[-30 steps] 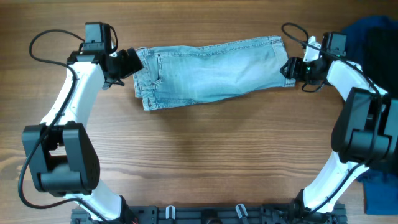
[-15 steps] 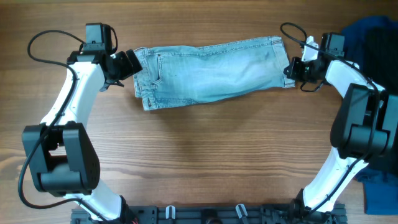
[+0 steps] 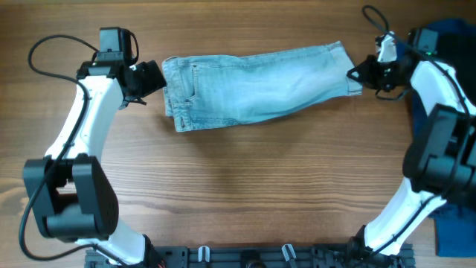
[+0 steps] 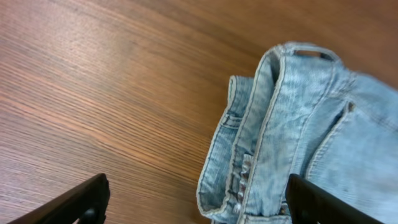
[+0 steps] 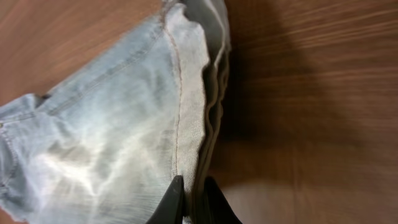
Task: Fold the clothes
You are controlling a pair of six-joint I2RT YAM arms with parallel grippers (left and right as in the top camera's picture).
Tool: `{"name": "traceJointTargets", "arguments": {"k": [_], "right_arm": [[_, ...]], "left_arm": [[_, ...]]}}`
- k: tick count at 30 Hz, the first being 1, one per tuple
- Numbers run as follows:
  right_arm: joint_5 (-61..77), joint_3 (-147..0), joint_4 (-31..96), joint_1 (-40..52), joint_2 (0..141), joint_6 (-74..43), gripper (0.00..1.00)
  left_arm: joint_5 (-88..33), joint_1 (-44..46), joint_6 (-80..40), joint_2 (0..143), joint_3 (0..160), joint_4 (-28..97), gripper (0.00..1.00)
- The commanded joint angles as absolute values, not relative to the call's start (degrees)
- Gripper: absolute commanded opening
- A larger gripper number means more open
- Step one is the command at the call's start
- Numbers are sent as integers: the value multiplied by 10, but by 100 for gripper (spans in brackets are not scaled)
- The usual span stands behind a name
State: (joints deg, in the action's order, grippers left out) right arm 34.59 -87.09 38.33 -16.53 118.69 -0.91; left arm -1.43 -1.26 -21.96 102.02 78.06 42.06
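Denim shorts (image 3: 253,85) lie spread flat on the wooden desk (image 3: 238,186) in the overhead view. From the left wrist, the left end effector (image 4: 198,202) gapes wide above and beside the waistband. From the right wrist, the right end effector (image 5: 191,202) pinches the cuffed hem.

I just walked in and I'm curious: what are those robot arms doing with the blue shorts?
They are folding the light blue denim shorts, which lie stretched out across the wooden table and look doubled over, one leg on the other. The right gripper is pinched shut on the leg hem at one end. The left gripper is open beside the waistband at the other end, not gripping it. Some dark clothes lie at the table's edge.
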Motion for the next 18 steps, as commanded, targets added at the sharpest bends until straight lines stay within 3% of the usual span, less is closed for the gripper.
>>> {"name": "traceJointTargets", "arguments": {"k": [1, 2, 5, 6, 7, 18], "right_arm": [[288, -890, 413, -180, 1103, 7, 4], [276, -890, 423, -180, 1091, 7, 4], [268, -890, 448, -178, 1068, 6, 4], [267, -890, 455, -176, 1063, 0, 4], [268, -890, 461, -174, 1061, -1, 4], [267, -880, 478, -157, 1061, 0, 4]], "left_arm": [[-132, -2, -261, 988, 780, 415, 83], [-158, 6, -264, 988, 780, 406, 82], [-231, 40, -278, 994, 780, 365, 64], [-242, 51, -284, 995, 780, 353, 40], [-252, 72, -298, 1000, 780, 334, 4], [-287, 272, -349, 1054, 780, 254, 4]]}}
